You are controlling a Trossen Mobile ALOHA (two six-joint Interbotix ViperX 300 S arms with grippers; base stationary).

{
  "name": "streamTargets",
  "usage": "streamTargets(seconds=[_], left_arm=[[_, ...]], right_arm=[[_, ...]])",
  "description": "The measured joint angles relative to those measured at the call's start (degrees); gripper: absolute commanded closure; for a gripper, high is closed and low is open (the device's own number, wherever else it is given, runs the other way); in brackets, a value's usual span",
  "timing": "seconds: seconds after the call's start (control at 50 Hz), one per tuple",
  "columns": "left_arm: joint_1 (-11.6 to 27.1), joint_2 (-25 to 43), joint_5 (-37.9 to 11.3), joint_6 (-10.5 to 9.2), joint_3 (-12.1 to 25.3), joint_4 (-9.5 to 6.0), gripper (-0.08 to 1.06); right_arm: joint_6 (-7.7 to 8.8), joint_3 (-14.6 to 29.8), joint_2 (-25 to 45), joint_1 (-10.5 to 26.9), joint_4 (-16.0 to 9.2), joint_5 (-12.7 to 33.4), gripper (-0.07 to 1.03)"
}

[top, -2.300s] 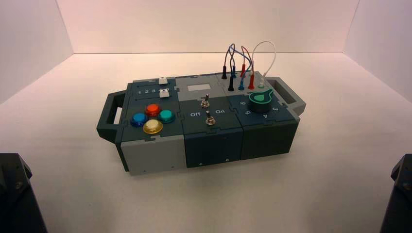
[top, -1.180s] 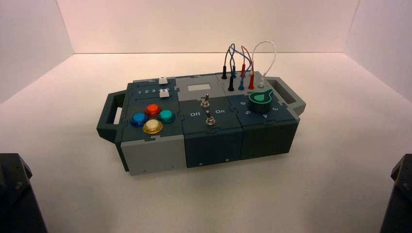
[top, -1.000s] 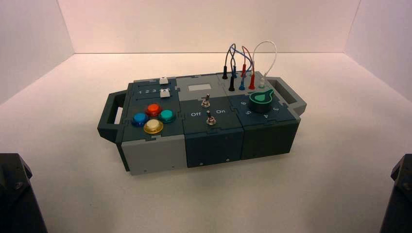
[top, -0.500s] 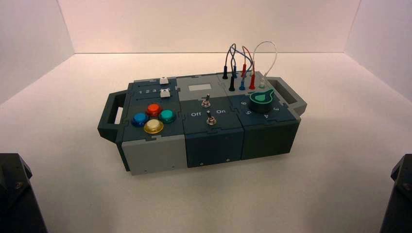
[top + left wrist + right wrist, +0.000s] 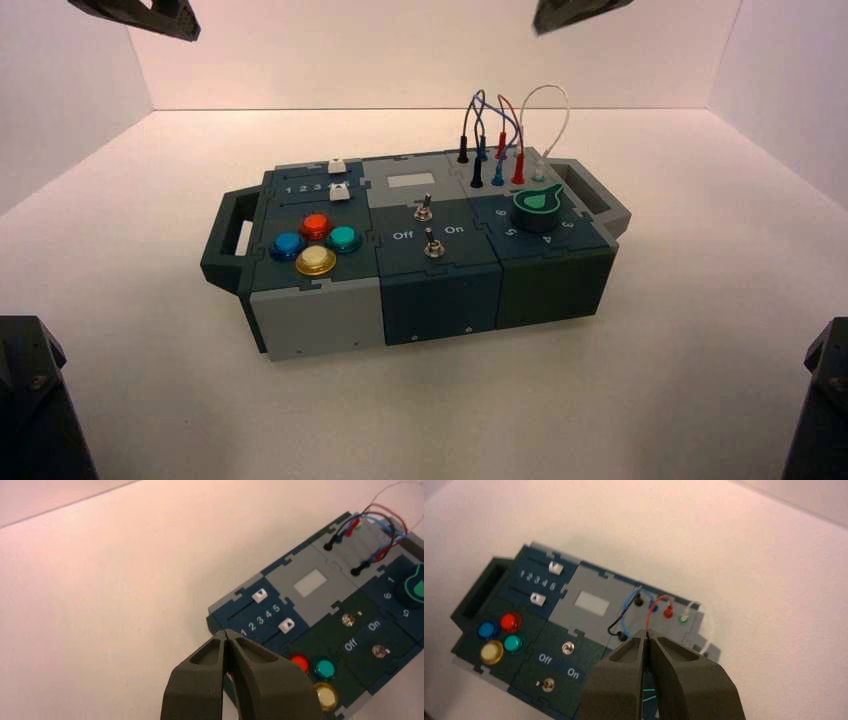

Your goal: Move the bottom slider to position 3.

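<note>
Both grippers hang high above the box [image 5: 300, 325], fingers pressed together and holding nothing: my left gripper [image 5: 226, 636] over the box's left end, my right gripper [image 5: 646, 635] over the wire-and-dial end. In the high view only their tips show at the upper edge, left [image 5: 150, 15] and right [image 5: 575, 12].

Below, the bottom slider [image 5: 287, 626] is a small white cap in a dark slot on the teal panel at the box's left rear, just behind the orange push button [image 5: 299, 662]. Its twin, the top slider [image 5: 260, 595], sits in the parallel slot farther back. A row of white numerals, 1 to 5, runs between the two slots, and the bottom cap stands beside the 5 end of that row. Position 3 [image 5: 260, 620] lies back along the slot from the cap, toward the box's left handle [image 5: 228, 236].

My judgement: the left gripper is the nearer tool, with the slider ahead of and well below its tips. The slot's long axis runs along the box's length, so the push must travel leftward along it, from the far end toward the 3. Nothing has touched the cap yet. The descent comes first, and the buttons just beside the slot leave little room for a stray fingertip.
</note>
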State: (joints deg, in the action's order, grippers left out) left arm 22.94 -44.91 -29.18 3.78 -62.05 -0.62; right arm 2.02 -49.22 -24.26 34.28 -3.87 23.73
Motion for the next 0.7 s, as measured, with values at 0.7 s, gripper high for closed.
streamTargets(seconds=[0.7], left_arm=[[0.0,3.0,-3.4,0.09,0.1,-0.62,1.01]], right_arm=[[0.18,11.5,22.2,9.6,-0.4,1.9,0.99]])
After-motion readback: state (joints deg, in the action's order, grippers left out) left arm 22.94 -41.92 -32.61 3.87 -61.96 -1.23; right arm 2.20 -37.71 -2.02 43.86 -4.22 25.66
